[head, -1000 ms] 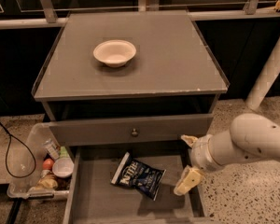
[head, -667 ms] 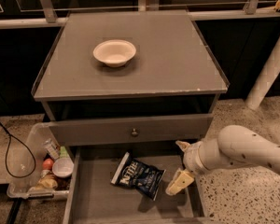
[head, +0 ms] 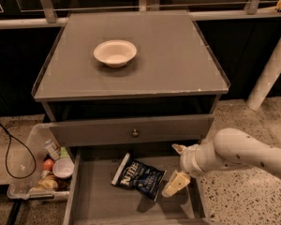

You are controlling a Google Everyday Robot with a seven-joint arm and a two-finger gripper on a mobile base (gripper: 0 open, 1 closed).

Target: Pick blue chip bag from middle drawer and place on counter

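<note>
The blue chip bag (head: pixel 139 176) lies flat on the grey bottom of the open middle drawer (head: pixel 98 205), dark navy with white lettering. My gripper (head: pixel 174 168) hangs over the drawer's right side, just right of the bag. Its two cream fingers are spread apart, one near the drawer front above, one by the bag's right end; it holds nothing. The counter (head: pixel 168 55) is the grey cabinet top above, with a white bowl (head: pixel 114 52) on it.
A closed upper drawer front with a round knob (head: pixel 135 133) overhangs the open drawer. A clear plastic bin (head: pixel 42 170) of small packets and cups stands on the floor at left, beside a black cable (head: pixel 9 149). A white post (head: pixel 271 69) stands at right.
My arm and gripper have moved left, over the drawer and closer to the bag's right end. The bag has not moved.
</note>
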